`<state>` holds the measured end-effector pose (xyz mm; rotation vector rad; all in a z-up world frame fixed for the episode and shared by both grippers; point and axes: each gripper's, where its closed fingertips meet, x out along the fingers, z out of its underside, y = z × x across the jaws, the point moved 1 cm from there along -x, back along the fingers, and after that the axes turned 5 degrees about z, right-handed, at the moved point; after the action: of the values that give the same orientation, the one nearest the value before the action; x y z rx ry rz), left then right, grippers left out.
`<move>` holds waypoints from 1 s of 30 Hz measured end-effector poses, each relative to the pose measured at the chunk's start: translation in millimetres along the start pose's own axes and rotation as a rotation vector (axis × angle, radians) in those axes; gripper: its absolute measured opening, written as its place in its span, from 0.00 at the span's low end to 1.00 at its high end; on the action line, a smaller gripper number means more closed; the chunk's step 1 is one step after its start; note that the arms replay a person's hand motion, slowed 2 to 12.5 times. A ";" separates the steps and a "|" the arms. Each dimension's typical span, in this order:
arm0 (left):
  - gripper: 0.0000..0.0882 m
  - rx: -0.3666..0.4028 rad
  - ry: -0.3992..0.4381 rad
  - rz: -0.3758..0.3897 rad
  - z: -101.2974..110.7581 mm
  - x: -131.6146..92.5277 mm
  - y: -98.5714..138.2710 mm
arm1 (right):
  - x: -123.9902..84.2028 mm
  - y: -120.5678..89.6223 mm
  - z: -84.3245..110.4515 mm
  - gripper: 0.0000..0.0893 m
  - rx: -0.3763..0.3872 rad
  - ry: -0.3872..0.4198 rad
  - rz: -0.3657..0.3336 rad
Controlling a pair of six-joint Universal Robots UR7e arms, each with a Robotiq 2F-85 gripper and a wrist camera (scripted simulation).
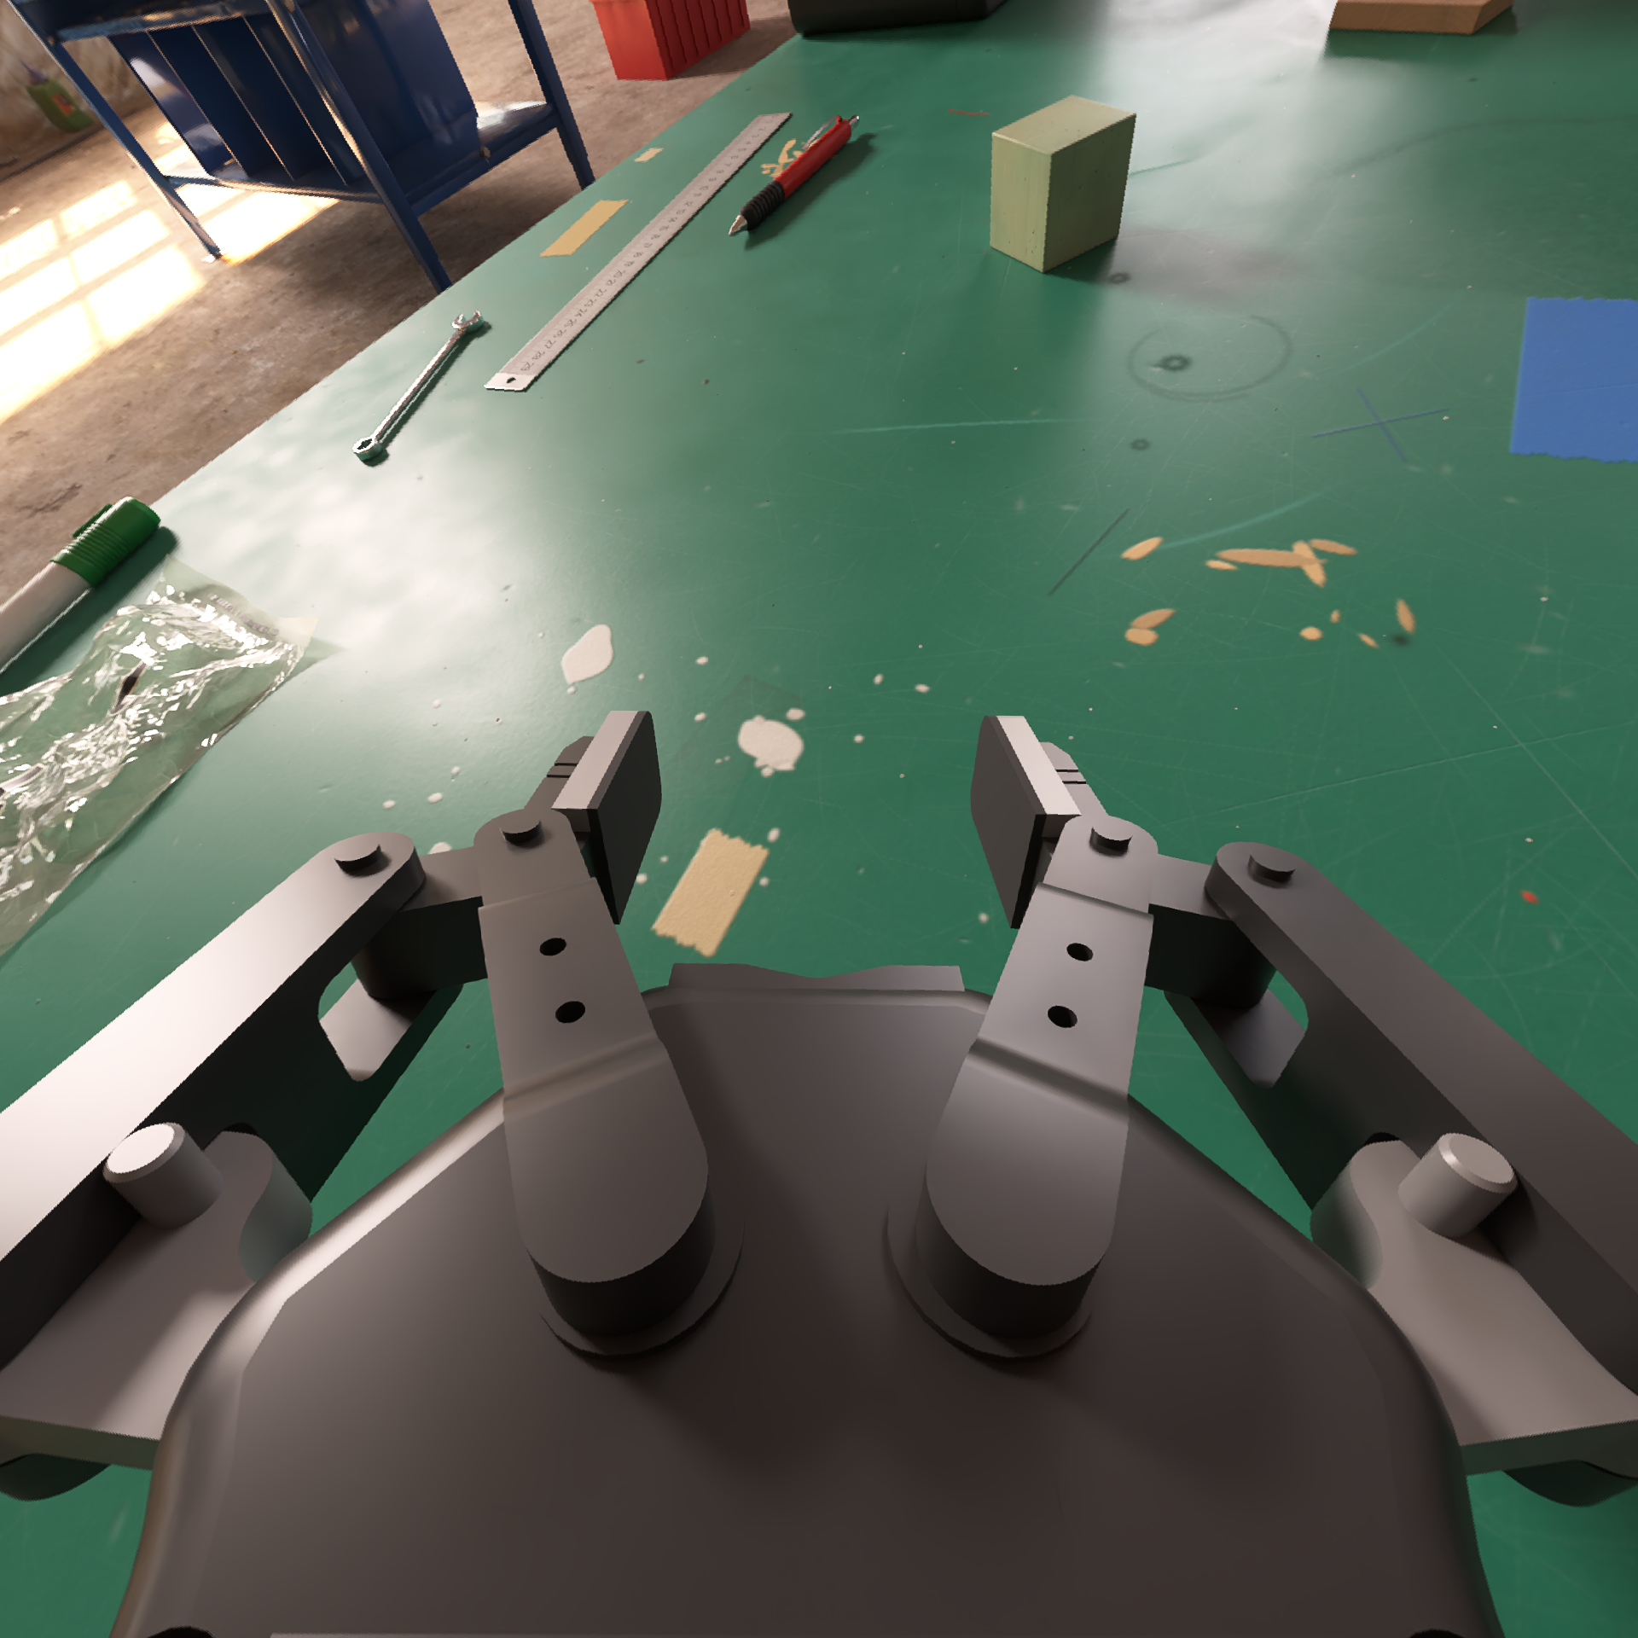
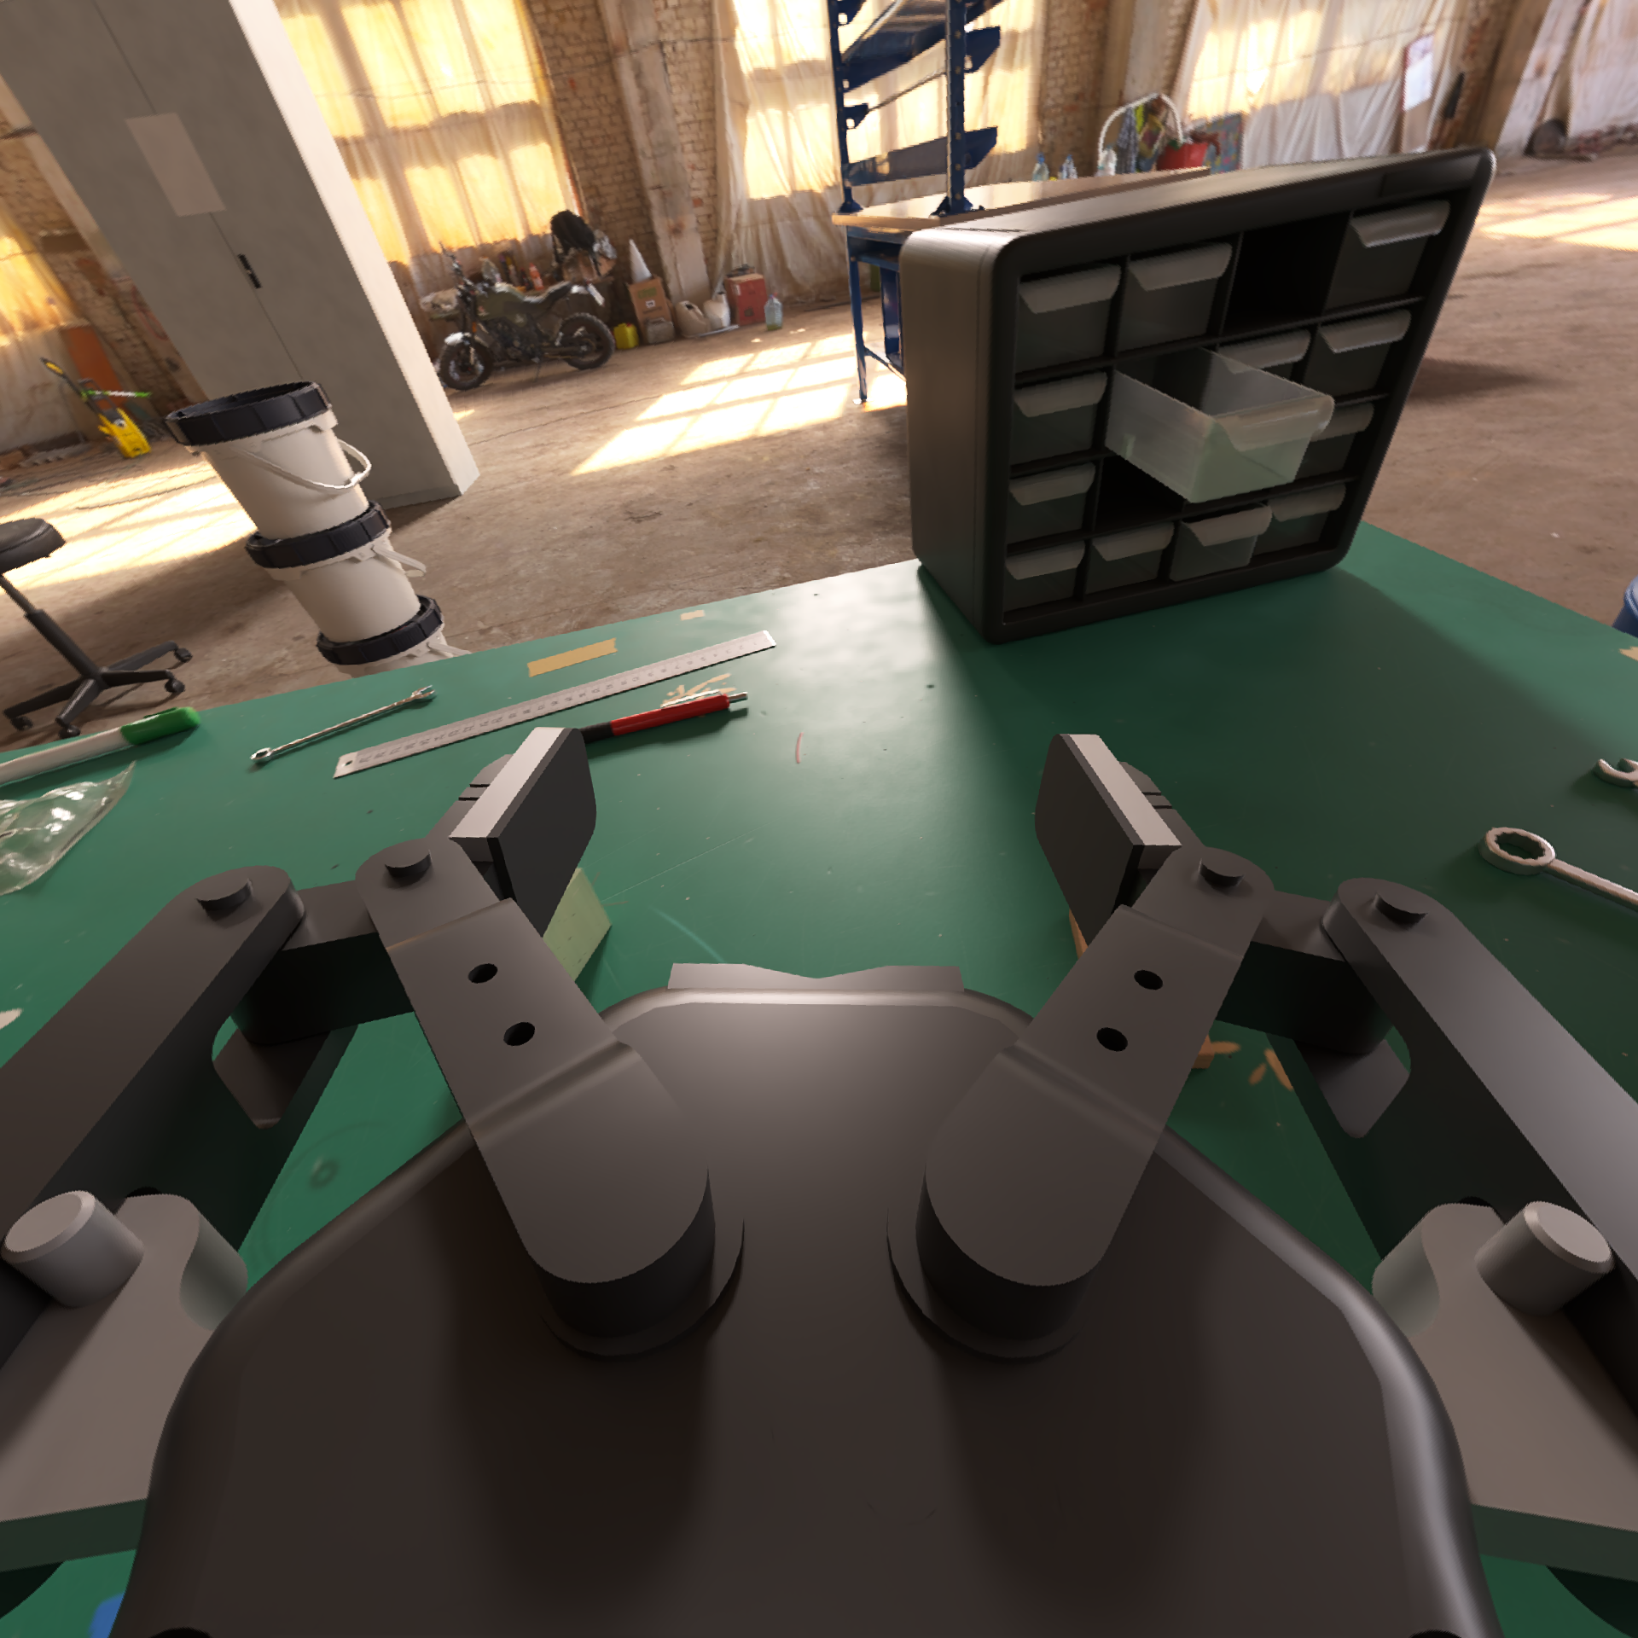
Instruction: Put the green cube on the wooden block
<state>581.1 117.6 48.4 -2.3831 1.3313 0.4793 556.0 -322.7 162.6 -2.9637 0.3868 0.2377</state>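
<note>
The pale green cube (image 1: 1060,182) stands on the green table, far ahead and to the right of my left gripper (image 1: 815,780), which is open and empty above the table. A corner of the wooden block (image 1: 1418,16) shows at the top right edge of the left wrist view. My right gripper (image 2: 815,798) is open and empty. In the right wrist view a sliver of the green cube (image 2: 576,926) shows just behind the left finger (image 2: 541,815), mostly hidden by it. The wooden block is mostly hidden behind the right finger in the right wrist view.
A steel ruler (image 1: 638,253), a red pen (image 1: 793,173), a small wrench (image 1: 417,386), a green-capped marker (image 1: 89,554) and a plastic bag (image 1: 115,709) lie along the left table edge. A dark drawer cabinet (image 2: 1188,390) stands at the back. Wrenches (image 2: 1551,864) lie at the right.
</note>
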 end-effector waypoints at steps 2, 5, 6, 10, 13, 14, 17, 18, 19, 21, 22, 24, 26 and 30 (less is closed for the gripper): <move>0.71 -0.001 0.000 0.000 0.2 0.0 -0.1 | -8.6 -6.1 0.8 0.96 -0.011 0.008 -0.016; 0.71 -0.001 -0.001 0.000 0.4 0.0 -0.4 | -20.6 -14.5 4.1 0.96 -0.022 0.011 -0.034; 0.71 -0.001 -0.001 -0.001 0.5 0.0 -0.5 | -24.5 -17.4 5.3 0.96 -0.025 0.011 -0.040; 0.71 -0.002 -0.002 -0.003 0.8 -0.2 -0.9 | -39.6 -29.6 11.1 0.96 -0.037 0.008 -0.067; 0.71 -0.003 0.000 -0.006 0.6 -0.4 -1.4 | -50.1 -40.2 16.8 0.96 -0.046 0.001 -0.095; 0.71 -0.003 0.000 -0.007 0.6 -0.4 -1.6 | -53.6 -43.7 18.7 0.96 -0.049 -0.001 -0.104; 0.71 -0.004 0.002 -0.009 0.5 -0.5 -1.9 | -63.4 -53.9 25.5 0.96 -0.060 -0.012 -0.132; 0.71 -0.005 0.002 -0.009 0.4 -0.6 -2.0 | -66.4 -57.2 28.0 0.96 -0.063 -0.017 -0.141; 0.72 -0.005 0.003 -0.010 0.3 -0.6 -2.0 | -69.4 -60.5 30.5 0.96 -0.067 -0.022 -0.149; 0.72 -0.006 0.004 -0.011 0.2 -0.8 -2.2 | -75.3 -66.9 35.7 0.96 -0.075 -0.032 -0.167; 0.72 -0.007 0.005 -0.012 0.1 -0.8 -2.3 | -78.1 -69.9 38.3 0.96 -0.079 -0.036 -0.174; 0.72 -0.010 0.006 -0.013 0.0 -1.0 -2.5 | -83.2 -75.7 43.6 0.96 -0.084 -0.047 -0.187; 0.72 -0.012 0.007 -0.014 -0.2 -1.1 -2.7 | -88.0 -81.2 49.1 0.96 -0.089 -0.057 -0.199; 0.72 -0.017 0.010 -0.017 -0.6 -1.5 -3.1 | -97.2 -92.7 60.0 0.96 -0.099 -0.076 -0.225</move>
<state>583.1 119.9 50.0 -2.4117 1.3153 0.4770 479.5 -200.7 132.1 -3.0495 0.0319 0.3502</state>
